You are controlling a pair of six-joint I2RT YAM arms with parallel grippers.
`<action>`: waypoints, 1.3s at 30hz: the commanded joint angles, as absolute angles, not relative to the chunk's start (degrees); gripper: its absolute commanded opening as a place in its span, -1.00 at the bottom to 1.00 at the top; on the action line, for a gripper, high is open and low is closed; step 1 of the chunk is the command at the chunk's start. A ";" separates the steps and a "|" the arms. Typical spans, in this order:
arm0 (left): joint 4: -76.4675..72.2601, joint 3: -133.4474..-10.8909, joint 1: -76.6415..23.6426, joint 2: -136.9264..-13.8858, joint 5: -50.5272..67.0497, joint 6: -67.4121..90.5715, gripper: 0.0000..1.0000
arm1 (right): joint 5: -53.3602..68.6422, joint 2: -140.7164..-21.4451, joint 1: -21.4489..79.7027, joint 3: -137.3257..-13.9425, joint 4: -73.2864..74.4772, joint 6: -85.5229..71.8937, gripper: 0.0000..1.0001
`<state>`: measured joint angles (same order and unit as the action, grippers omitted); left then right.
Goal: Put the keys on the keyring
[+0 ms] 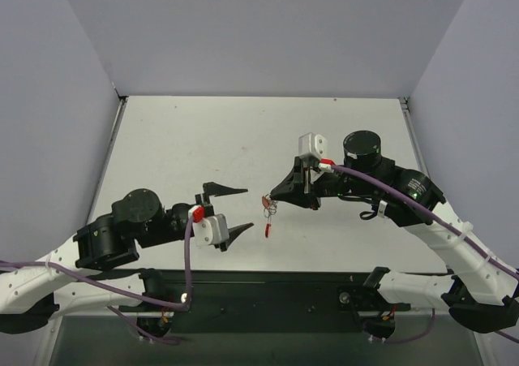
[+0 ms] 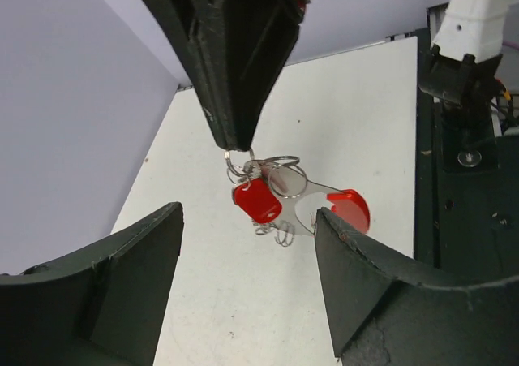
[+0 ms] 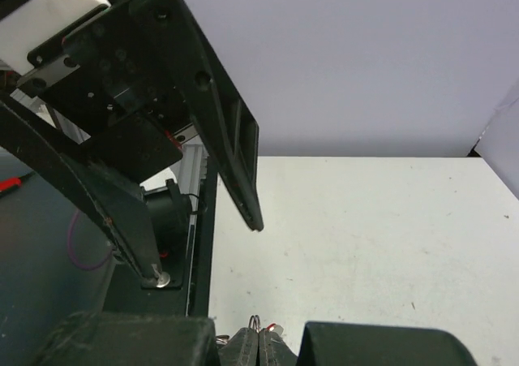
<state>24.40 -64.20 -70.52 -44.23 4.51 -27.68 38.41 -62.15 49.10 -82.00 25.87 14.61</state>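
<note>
We find the right pincer (image 1: 265,197) clamped on the keyring (image 2: 353,206), which hangs above the counter (image 1: 203,139) with the keys (image 2: 258,201) bunched against it. The left pincer (image 1: 248,208) stands wide apart just beside them.

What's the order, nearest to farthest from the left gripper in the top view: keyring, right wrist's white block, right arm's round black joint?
1. The keyring, hanging just right of the left gripper.
2. The white block, farther right and back.
3. The round black joint, farthest right.
</note>
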 commanded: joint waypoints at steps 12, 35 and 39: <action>30.68 -79.98 -54.96 -55.02 19.82 -11.00 0.34 | 43.42 -60.38 48.78 -81.21 23.38 16.44 -1.00; 11.68 -77.25 -27.06 -64.86 70.93 15.21 0.24 | 44.39 -60.20 47.64 -80.51 24.87 16.96 -1.00; 24.82 -81.02 -30.75 -66.79 66.20 5.66 0.22 | 44.47 -60.56 47.64 -80.86 24.96 16.88 -1.00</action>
<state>15.68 -76.93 -27.79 -65.08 69.01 13.28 42.09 -60.95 47.97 -80.16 27.33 16.36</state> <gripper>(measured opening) 0.618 0.036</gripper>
